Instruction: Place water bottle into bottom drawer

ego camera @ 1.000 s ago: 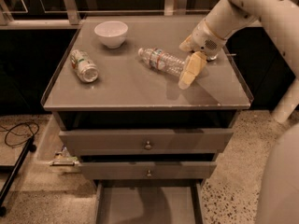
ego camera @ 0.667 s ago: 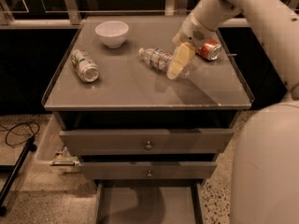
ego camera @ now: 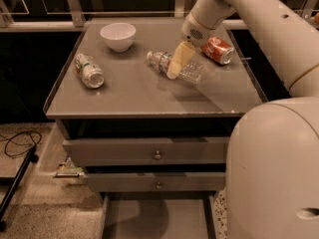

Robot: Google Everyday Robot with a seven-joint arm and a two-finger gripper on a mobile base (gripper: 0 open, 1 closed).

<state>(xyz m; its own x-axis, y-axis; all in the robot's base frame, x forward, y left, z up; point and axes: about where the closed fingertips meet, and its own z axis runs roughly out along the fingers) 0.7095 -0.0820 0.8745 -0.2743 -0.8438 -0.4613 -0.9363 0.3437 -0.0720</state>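
Observation:
The water bottle [ego camera: 180, 66], clear ribbed plastic with a white cap at its left end, lies on its side near the middle of the cabinet top [ego camera: 139, 91]. My gripper [ego camera: 175, 63], with pale yellow fingers, hangs from the arm at the upper right and sits directly over the bottle's middle, covering part of it. The bottom drawer [ego camera: 157, 218] is pulled out at the bottom edge of the view and shows a flat grey floor.
A white bowl [ego camera: 118, 36] stands at the back left. A silver-green can [ego camera: 88, 70] lies on its side at the left. An orange-red soda can [ego camera: 218, 49] lies right of the gripper. Two upper drawers with round knobs [ego camera: 158, 155] are slightly open. My arm's bulk fills the right side.
My gripper has moved left across the top, from beside the soda can to over the middle of the water bottle. The bottle and cans have not moved.

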